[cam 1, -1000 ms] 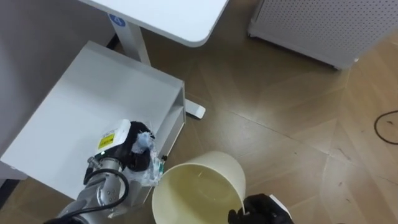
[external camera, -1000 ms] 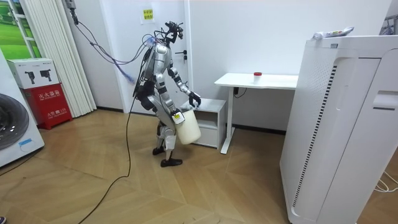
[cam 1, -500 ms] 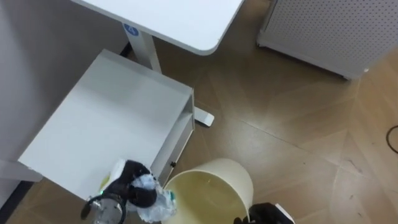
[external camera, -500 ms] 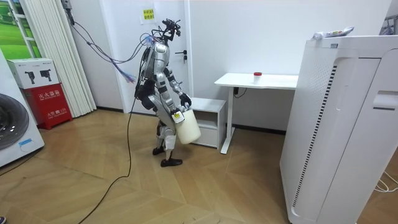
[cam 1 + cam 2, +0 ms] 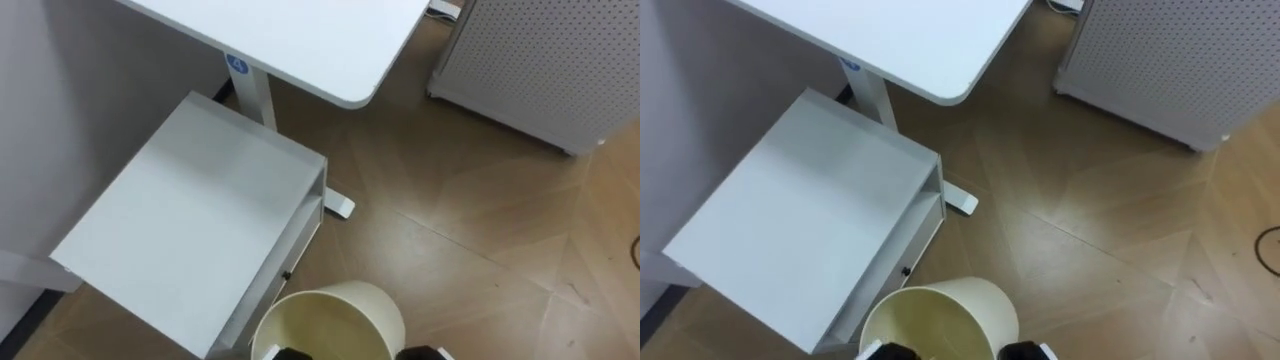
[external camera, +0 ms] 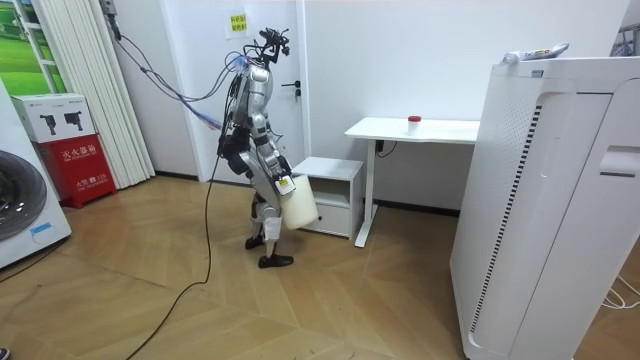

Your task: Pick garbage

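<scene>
A cream waste bin point(image 5: 385, 305) with its mouth facing up sits at the bottom edge of the eye views, just off the front corner of a low white cabinet point(image 5: 190, 220). Its inside looks bare as far as the rim lets me see. A dark sliver of my left hand point(image 5: 290, 353) lies at the bin's near left rim. A similar sliver of my right hand point(image 5: 425, 353) lies at its near right rim. In the room view I stand beside the cabinet point(image 6: 335, 170) with the bin point(image 6: 300, 207) held off the floor at hip height.
A white desk point(image 5: 320, 40) stands over the cabinet's far side, its leg and foot point(image 5: 340, 207) on the wooden floor. A white perforated appliance point(image 5: 540, 70) stands at the far right. The room view has a small red thing point(image 6: 413, 121) on the desk.
My left hand, shut on a crumpled clear plastic wrapper at the cabinet's front edge, came across to the bin's rim; the wrapper is out of sight. The camera's view shifted.
</scene>
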Available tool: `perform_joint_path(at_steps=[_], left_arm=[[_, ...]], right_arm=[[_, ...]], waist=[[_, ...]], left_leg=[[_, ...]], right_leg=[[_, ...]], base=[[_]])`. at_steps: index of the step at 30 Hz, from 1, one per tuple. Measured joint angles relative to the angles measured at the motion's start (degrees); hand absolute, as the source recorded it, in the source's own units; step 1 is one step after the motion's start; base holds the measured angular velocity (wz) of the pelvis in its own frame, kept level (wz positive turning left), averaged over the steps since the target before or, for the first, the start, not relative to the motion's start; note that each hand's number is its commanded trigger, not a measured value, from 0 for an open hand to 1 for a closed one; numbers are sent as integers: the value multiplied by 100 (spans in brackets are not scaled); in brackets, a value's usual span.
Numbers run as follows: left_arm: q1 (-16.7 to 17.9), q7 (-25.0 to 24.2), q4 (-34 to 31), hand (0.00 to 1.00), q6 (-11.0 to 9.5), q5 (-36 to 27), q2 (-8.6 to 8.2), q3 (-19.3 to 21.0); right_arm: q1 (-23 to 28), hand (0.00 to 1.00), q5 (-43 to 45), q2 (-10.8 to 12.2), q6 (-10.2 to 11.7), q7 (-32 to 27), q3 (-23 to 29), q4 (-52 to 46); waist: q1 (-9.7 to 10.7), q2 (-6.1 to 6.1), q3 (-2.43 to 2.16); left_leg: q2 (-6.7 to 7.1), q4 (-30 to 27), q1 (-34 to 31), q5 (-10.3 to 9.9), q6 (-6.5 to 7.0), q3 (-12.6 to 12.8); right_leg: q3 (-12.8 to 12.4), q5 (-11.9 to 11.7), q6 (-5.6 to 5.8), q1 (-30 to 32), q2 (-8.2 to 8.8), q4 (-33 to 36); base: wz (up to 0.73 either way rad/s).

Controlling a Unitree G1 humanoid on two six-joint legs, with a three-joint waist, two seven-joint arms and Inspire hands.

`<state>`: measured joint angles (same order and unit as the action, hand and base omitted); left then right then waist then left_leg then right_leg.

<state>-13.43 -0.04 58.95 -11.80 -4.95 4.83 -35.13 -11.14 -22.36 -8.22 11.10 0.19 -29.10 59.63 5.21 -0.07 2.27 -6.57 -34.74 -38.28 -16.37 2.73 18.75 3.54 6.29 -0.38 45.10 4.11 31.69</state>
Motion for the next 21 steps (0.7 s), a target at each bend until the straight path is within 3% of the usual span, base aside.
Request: perform_joint_path(at_steps=[5,12,21], left_arm=[[54,-277,-201,0,-13,7,-1,-6],[56,-295,-206,0,-115,189,-96,-56],[53,-289,-208,0,-162,696,-59,-56]], right_arm=[[39,100,4,-1,46,9,32,3],[92,100,-5,8,145,53,29,11],[151,100,-12,6,147,138,47,23]], waist=[[-124,-1,0],[-250,0,0],[-234,-8,5]], left_leg=[[0,-5,-4,0,0,1],[-1,-4,-3,0,0,1],[-18,57,87,0,1,8]], right_leg=[[6,-14,4,-4,0,-17],[-21,-17,8,-7,-15,-17],[-10,-66,17,-120,-30,-125]], base=[[0],[0],[-1]])
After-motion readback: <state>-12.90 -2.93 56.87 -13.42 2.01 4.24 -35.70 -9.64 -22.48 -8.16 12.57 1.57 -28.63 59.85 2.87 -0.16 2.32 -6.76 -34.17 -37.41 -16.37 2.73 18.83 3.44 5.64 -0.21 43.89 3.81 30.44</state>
